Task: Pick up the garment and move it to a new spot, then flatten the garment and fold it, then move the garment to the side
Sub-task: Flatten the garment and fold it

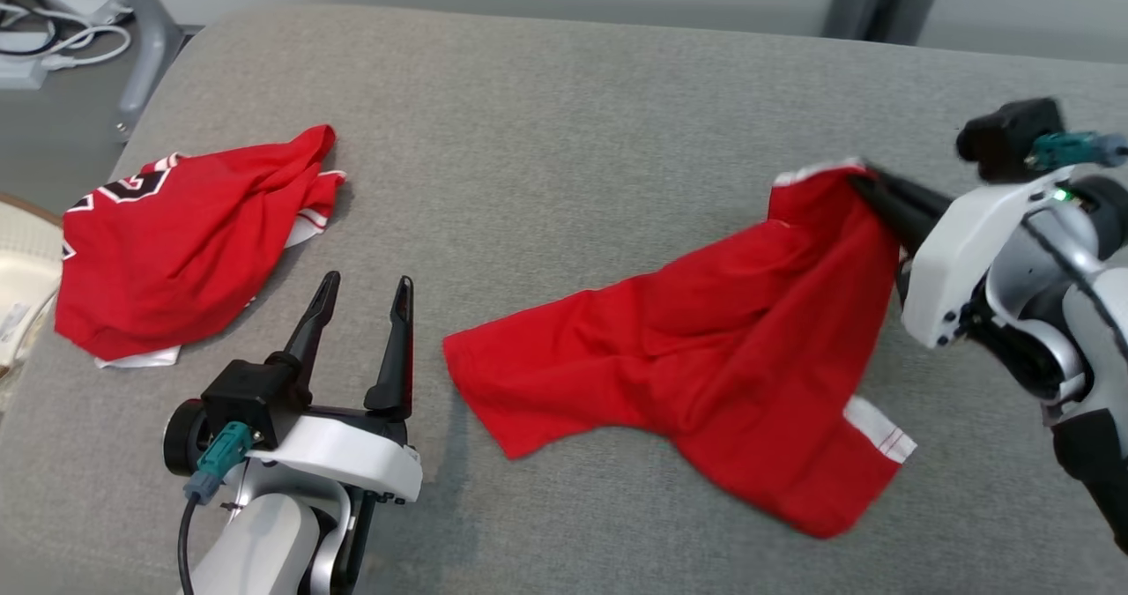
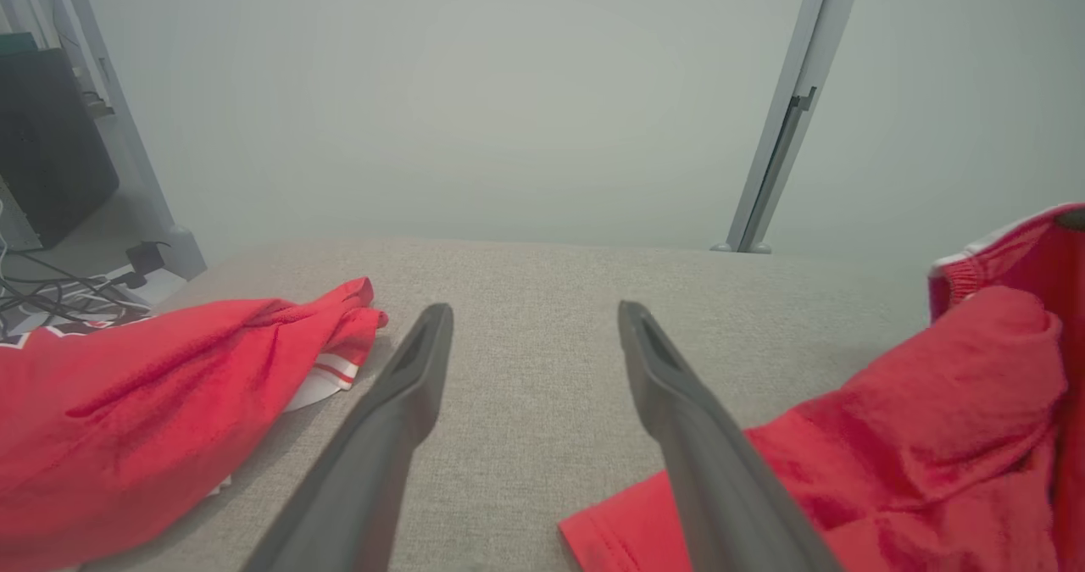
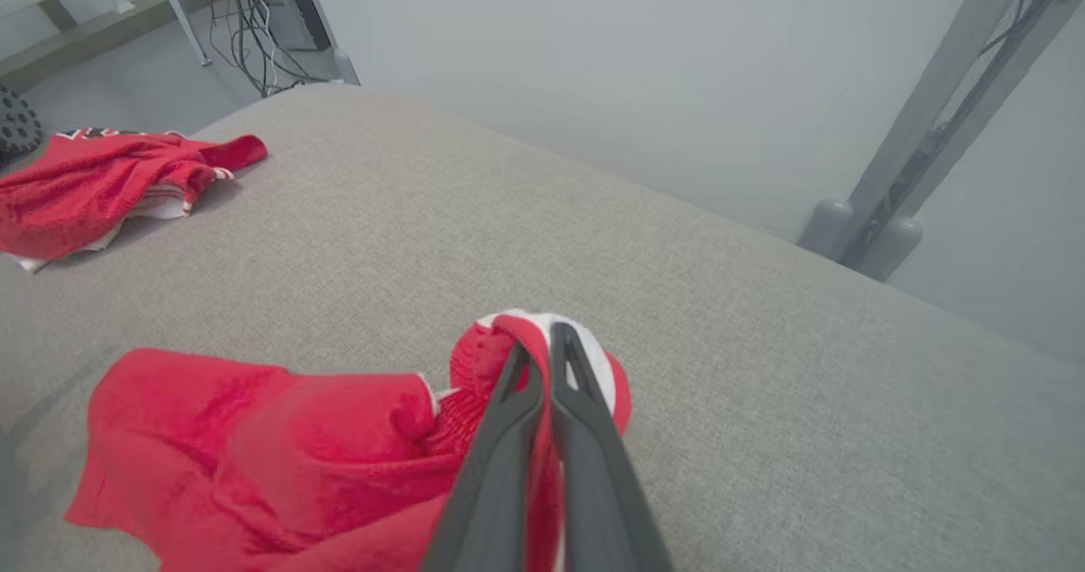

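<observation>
Head view, read from left to right. Beyond the far left corner of the grey pad [image 1: 564,119], white cables [image 1: 66,44] lie on the floor beside a grey table leg [image 1: 145,48]. On the pad's left part rests a crumpled red jersey [image 1: 185,242], with black-and-white lettering at its far left edge and white trim showing at its near and right edges.

Just right of the jersey, and apart from it, the left gripper [image 1: 368,279] points away from the robot over bare pad. Its two dark fingers are spread wide with nothing between them. In the left wrist view grey cloth lies between the fingers, with the jersey to one side and the garment to the other.

Right of centre lies the garment [image 1: 705,357], red and rumpled. It spreads across the pad from a blunt corner near the left gripper out to a white, red-striped hem at its near right edge. Its far right corner, edged with a white band, is drawn up off the pad.

The right gripper [image 1: 868,185] has that corner, its fingers pressed together on the banded edge. The right wrist view confirms this: red and white cloth bunches around the two closed tips. The remainder of the garment lies on the pad. The right arm's white wrist housing [image 1: 978,251] stands at the right margin.
</observation>
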Robot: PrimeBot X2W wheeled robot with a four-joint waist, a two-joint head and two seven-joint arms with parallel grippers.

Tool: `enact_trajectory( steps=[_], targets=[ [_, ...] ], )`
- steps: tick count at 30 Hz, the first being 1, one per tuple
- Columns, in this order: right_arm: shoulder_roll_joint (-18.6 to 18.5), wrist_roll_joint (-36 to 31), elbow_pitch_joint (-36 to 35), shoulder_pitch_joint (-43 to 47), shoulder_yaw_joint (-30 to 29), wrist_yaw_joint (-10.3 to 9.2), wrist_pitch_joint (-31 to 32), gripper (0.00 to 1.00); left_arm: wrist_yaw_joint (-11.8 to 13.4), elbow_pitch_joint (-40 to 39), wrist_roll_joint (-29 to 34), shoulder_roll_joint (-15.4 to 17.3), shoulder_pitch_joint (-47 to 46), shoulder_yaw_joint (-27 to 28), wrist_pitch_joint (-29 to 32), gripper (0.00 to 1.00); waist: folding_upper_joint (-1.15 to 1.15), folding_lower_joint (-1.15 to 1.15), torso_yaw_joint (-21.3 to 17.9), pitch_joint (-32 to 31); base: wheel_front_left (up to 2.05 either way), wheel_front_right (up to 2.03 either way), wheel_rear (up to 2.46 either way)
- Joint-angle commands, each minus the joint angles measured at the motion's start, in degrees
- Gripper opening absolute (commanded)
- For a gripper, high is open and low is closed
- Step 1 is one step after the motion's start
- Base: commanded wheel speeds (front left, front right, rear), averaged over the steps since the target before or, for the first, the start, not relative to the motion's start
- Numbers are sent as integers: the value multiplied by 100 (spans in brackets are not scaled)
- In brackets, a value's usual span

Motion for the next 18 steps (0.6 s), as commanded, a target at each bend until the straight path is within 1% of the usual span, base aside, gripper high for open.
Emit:
enact_trajectory(
  steps=[1,3,5,7,10,12,14,18],
  targets=[
    [4,-25,-126,-81,-115,-2,-193,0,-3,2,30,39,-87,46,-35,100,0,0,-110,-52,0,0,0],
    [47,-152,-298,-62,-341,-2,-527,0,18,-5,50,49,-82,78,-39,100,0,0,-211,-92,0,0,0],
    [132,-312,-474,155,-676,-2,-920,0,34,-25,70,55,-64,103,-37,100,0,0,-295,-125,0,0,0],
    [344,-401,-642,559,-1067,-2,-1276,0,54,-60,75,61,-12,127,-39,100,0,0,-376,-153,0,0,0],
    [708,-597,-885,1352,-1838,-2,-1724,0,59,-92,69,82,73,158,-41,100,0,0,-478,-163,0,0,0],
    [1058,-631,-985,1979,-2295,-1,-1906,0,81,-122,55,106,118,183,-42,100,0,0,-557,-157,0,0,0],
    [1334,-696,-999,2570,-2679,-1,-2007,0,101,-148,31,142,161,203,-36,100,0,0,-642,-154,0,0,0],
    [1756,-675,-915,3334,-3179,-1,-2236,0,134,-200,2,220,248,226,7,100,0,0,-815,-133,0,0,0]
  ],
)
